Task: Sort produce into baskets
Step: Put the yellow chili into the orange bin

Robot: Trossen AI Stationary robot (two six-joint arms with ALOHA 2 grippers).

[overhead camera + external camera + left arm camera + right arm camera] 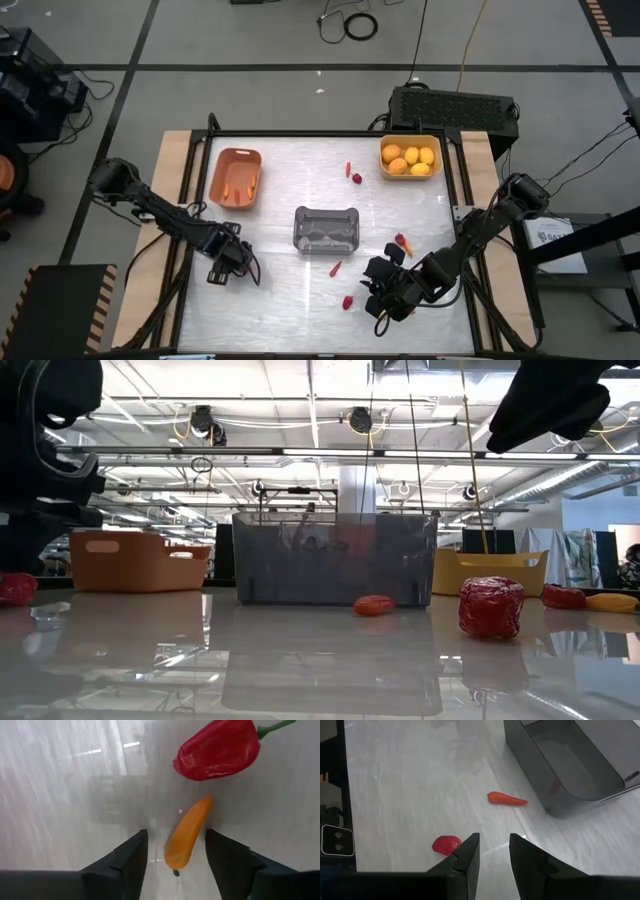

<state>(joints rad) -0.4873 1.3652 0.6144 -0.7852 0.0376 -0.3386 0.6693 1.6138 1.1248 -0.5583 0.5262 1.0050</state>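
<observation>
**A:** So, where is your left pincer?

**B:** My left gripper (pixel 175 834) is down at the table, out to the left of the grey basket (pixel 326 245) and a little nearer the front edge. Its fingers are apart, and an orange pepper-like piece (pixel 186 837) lies between them. I can't quite tell whether either finger touches it. A red pepper (pixel 217 750) lies just beyond it.

**A:** And the right one?

**B:** My right gripper (pixel 494 837) is in front of the grey basket and off to its right. Its fingers are slightly parted and hold nothing. A red lump (pixel 446 844) lies just ahead of it. A thin carrot stick (pixel 507 798) lies farther on, near the basket's front wall.

**A:** What about the other baskets?

**B:** The terracotta basket (pixel 216 180) sits behind the grey one, to the left. The yellow basket (pixel 411 138) sits behind it to the right, with yellow-orange fruits (pixel 410 160) inside. The grey basket looks empty from above, though its walls are murky.
</observation>
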